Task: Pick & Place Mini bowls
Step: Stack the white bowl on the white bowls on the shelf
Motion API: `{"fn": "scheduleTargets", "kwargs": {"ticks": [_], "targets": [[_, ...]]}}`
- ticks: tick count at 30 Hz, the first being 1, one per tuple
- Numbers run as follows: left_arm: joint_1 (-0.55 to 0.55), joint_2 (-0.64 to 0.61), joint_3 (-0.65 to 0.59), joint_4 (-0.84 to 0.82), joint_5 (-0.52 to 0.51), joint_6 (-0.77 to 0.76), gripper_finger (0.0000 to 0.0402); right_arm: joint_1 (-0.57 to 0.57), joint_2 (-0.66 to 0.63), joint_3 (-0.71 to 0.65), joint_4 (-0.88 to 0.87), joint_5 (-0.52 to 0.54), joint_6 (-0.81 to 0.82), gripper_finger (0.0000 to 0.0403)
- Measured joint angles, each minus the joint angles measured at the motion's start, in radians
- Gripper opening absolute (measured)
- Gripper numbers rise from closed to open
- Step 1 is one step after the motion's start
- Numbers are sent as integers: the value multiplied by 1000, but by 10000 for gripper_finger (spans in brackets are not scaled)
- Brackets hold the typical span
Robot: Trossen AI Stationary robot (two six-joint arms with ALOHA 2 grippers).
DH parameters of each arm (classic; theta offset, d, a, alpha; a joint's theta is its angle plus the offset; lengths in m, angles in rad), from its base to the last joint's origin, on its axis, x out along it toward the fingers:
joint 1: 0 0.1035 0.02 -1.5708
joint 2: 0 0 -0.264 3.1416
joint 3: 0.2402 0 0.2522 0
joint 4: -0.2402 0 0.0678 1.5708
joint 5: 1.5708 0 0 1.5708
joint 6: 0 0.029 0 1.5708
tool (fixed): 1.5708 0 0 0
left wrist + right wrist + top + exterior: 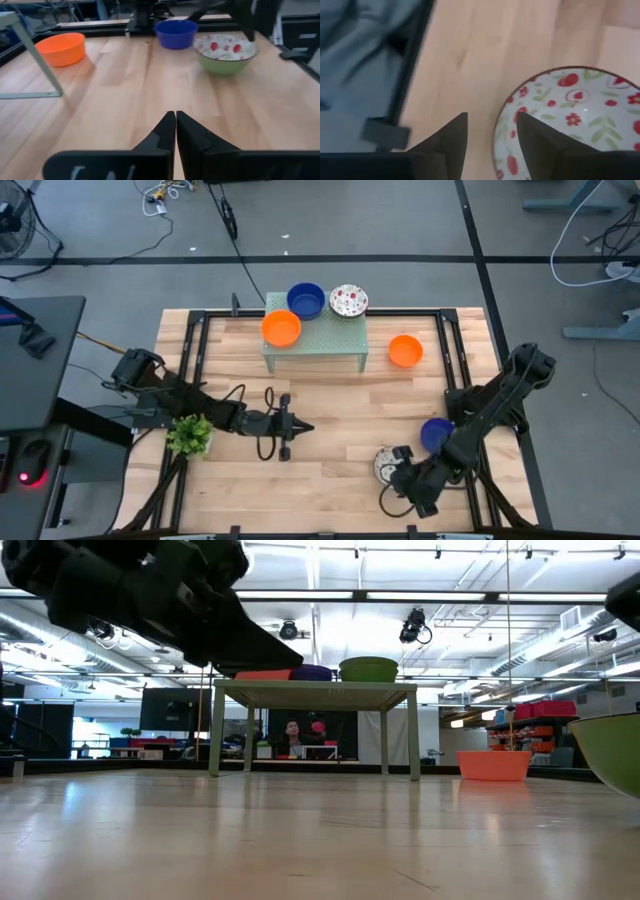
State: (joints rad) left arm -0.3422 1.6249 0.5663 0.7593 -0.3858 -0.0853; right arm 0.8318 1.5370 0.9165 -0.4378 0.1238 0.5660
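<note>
Four mini bowls sit on the stand [315,340]; right pincer [492,132], released, straddles the floral bowl's [570,115] rim; left pincer [176,131] clenched

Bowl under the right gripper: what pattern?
White with red floral speckles; its outside is green, seen best from the left wrist view.

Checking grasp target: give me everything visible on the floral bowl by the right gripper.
The floral bowl is small, round and shallow, white inside with red flowers and green leaves, green outside, glossy like ceramic. It sits upright on the table near the front right, beside the blue bowl. The right gripper is right over its edge, fingers open and straddling the rim, one finger over the inside. Whether they touch it is unclear.
</note>
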Motion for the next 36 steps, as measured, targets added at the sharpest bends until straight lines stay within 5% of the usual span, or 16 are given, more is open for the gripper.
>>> {"fn": "scheduleTargets", "kwargs": {"ticks": [6,13,22,30,36], "targets": [[27,0,0,-22,0,1,16,33,57,0,-19,110,63,158],[43,0,0,-34,1,3,16,33,92,0,-22,113,78,129],[43,0,0,-56,13,-16,16,34,89,1,-34,134,61,23],[28,0,0,-56,42,-74,16,20,55,10,-72,181,-85,13],[-10,0,1,-55,42,-93,16,-49,44,142,-239,248,-329,5]]}}
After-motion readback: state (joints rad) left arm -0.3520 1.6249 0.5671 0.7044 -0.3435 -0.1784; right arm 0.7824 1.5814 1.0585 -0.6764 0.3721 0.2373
